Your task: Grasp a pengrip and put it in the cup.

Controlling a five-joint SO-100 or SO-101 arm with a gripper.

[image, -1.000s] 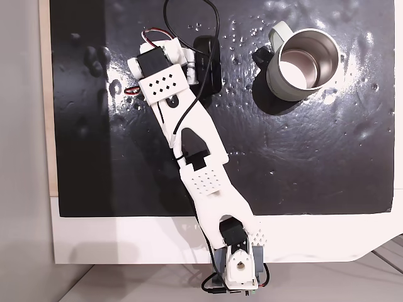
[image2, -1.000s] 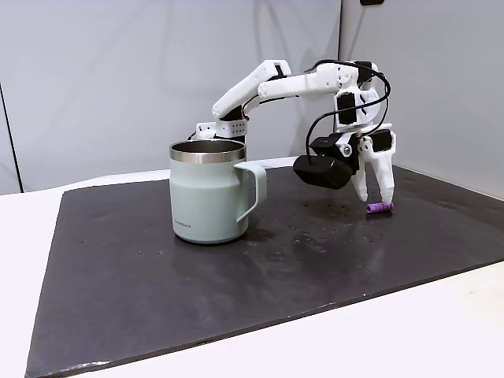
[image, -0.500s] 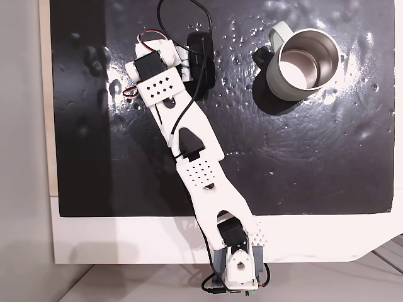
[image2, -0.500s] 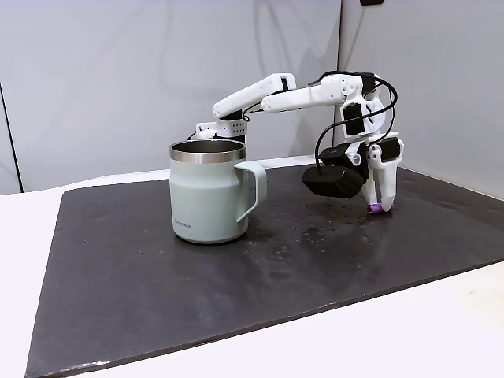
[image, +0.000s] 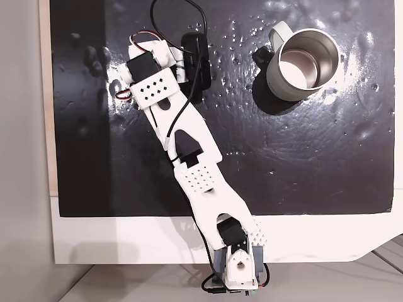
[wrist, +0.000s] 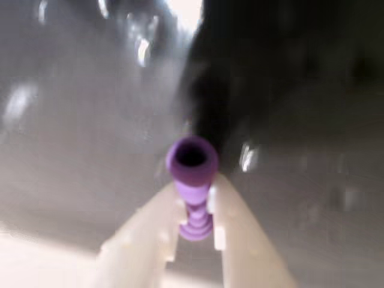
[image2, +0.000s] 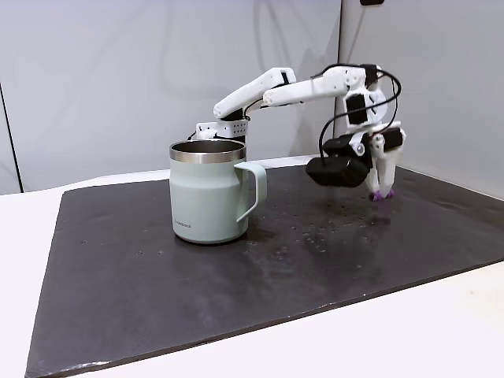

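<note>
Between the pale plastic fingers (wrist: 150, 240) in the wrist view sits the pengrip (wrist: 192, 180), a small purple ribbed tube with a flared open end facing the camera; the gripper (wrist: 195, 231) is nearly closed, pinching it from both sides. Nearest in a fixed view, the cup (image2: 211, 191), a pale grey-green mug with steel rim and loop handle, stands upright on the dark, glossy, dimpled mat (image2: 236, 291). Farther right, the white arm (image2: 315, 87) arches down, its gripper (image2: 383, 189) holding the pengrip (image2: 383, 194) at the mat, well apart from the cup. A black camera housing (image2: 339, 171) hangs just left of the fingers.
</note>
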